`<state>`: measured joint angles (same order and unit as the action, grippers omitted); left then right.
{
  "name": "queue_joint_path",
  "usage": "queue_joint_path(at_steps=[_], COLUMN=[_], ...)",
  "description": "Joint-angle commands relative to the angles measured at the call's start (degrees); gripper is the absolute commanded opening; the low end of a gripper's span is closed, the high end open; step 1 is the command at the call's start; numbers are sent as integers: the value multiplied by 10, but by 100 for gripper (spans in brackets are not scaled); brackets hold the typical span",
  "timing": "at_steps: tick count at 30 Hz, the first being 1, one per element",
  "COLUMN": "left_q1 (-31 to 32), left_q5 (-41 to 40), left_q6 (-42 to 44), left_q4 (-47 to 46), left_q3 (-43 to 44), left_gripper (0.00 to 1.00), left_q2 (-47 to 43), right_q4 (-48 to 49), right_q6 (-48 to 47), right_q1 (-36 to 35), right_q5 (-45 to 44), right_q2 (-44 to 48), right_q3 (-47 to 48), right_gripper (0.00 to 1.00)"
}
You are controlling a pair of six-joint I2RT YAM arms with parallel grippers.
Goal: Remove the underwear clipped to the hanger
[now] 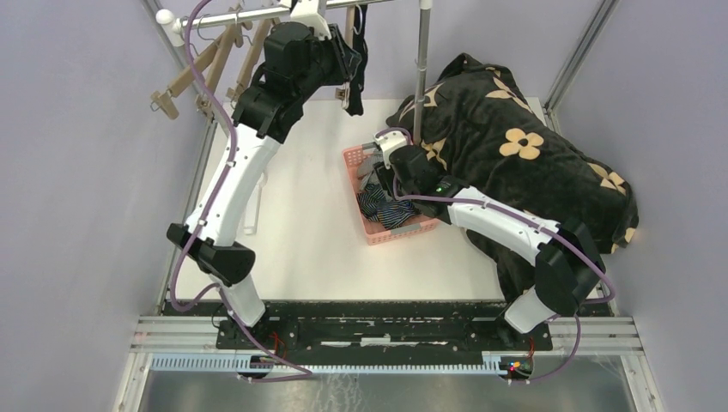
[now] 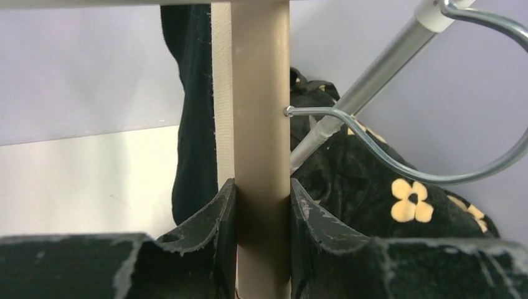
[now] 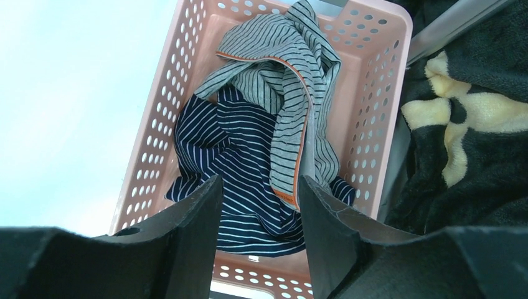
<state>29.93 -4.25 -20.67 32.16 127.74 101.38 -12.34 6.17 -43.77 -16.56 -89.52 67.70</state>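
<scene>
**Only the black shorts hang at the hanger**

Up at the rail [image 1: 257, 13], the tan bar of the hanger [image 2: 261, 93] is clamped between the fingers of the left gripper [image 2: 261, 205], 1 finger pressed against each side of it. The black shorts [image 2: 193, 124] are seen hanging just beside that bar, on its left in the left wrist view, and dangling above the far part of the table [image 1: 300, 215]. Whether they are held by a clip cannot be told. A wire hook [image 2: 405, 168] is seen to the right of the bar.

The right gripper [image 3: 258, 199] is held over the pink basket [image 3: 367, 124], its fingers apart and nothing between them. 2 pairs lie inside the basket: the navy shorts [image 3: 236, 156] are spread over the bottom, and the grey shorts [image 3: 280, 75] are draped across them, reaching toward the far wall. Neither pair is touched by the fingers.

The basket stands on the table, close against the blanket [image 1: 515, 163], which is heaped along the right side.
</scene>
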Motion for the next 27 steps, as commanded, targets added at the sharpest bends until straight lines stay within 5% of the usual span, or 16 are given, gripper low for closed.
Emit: queue_joint_path(at_steps=[1, 15, 22, 27], left_q1=[-1, -1, -1, -1], left_q5=[19, -2, 111, 281], left_q6=[52, 85, 62, 49], left_q4=[3, 71, 75, 90], left_q3=[-6, -257, -371, -424], left_gripper=[3, 3, 3, 3], left_q2=[-59, -289, -400, -470], right_q4=[2, -54, -34, -42], right_q6=[-10, -34, -40, -66], right_q1=[-3, -1, 15, 61], right_q5=[-16, -81, -4, 146], right_q2=[19, 83, 145, 203], right_q3=[29, 101, 102, 119], right_gripper=[57, 66, 74, 79])
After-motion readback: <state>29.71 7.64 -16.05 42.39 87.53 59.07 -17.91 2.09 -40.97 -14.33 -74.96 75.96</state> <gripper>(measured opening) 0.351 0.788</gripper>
